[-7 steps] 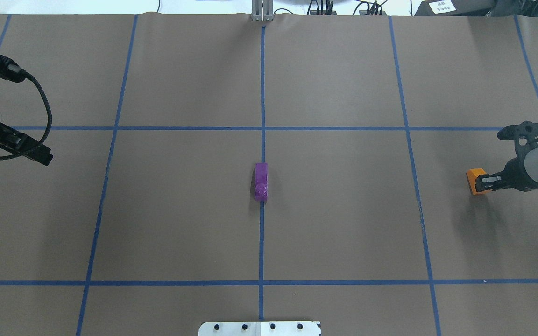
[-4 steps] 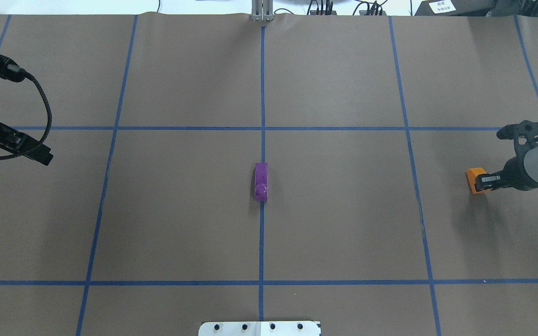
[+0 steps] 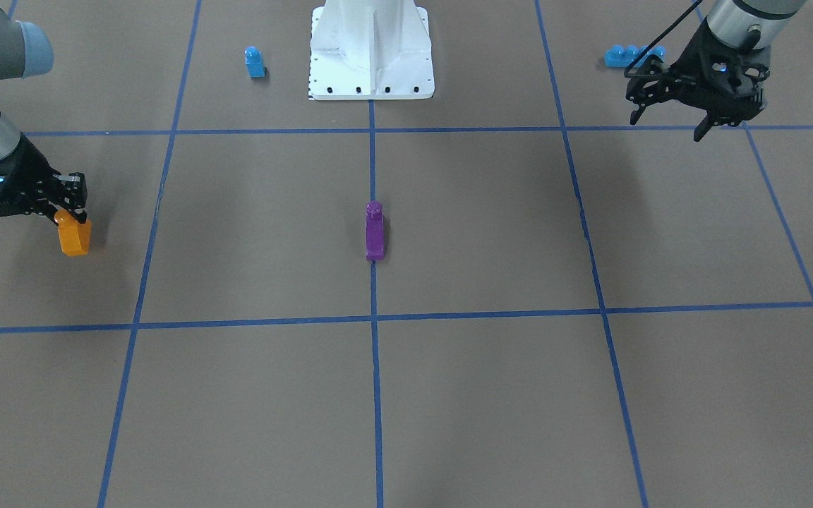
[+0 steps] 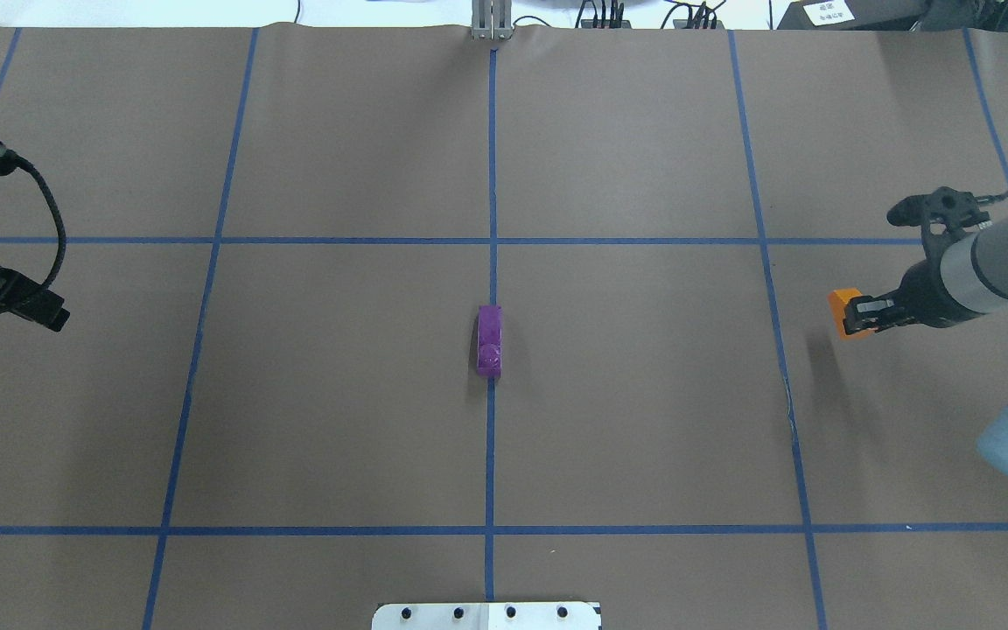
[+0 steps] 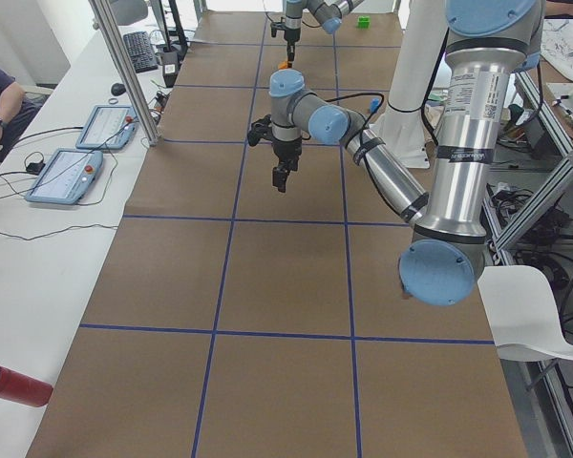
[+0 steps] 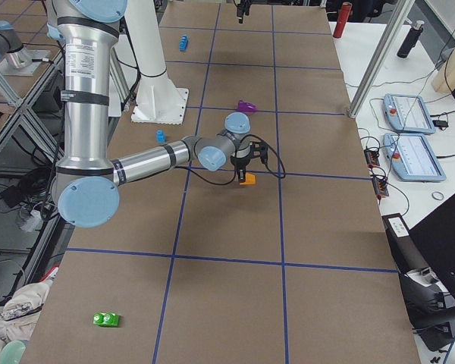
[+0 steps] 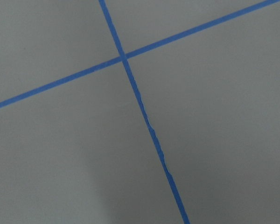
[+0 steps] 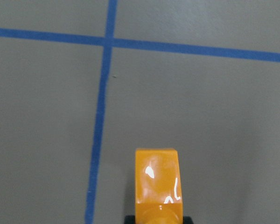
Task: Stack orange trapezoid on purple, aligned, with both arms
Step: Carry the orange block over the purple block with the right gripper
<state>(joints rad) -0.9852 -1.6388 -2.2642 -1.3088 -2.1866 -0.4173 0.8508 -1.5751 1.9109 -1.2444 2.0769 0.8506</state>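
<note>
The purple brick (image 4: 490, 341) lies on the centre tape line, also in the front-facing view (image 3: 375, 231). My right gripper (image 4: 864, 315) is shut on the orange trapezoid (image 4: 841, 312) and holds it above the table, far to the right of the purple brick. The trapezoid hangs below the fingers in the front-facing view (image 3: 73, 237) and fills the bottom of the right wrist view (image 8: 157, 182). My left gripper (image 3: 666, 127) is open and empty, high over the table's left side. The left wrist view shows only paper and tape.
A small blue brick (image 3: 255, 62) and a long blue brick (image 3: 632, 55) lie near the white pedestal (image 3: 371, 49). A green brick (image 6: 106, 319) lies at the right end. Blue tape lines grid the brown paper.
My right gripper has moved left toward the centre with the orange trapezoid, its shadow now apart from it. My left arm has shifted further left and slightly down in the view.
</note>
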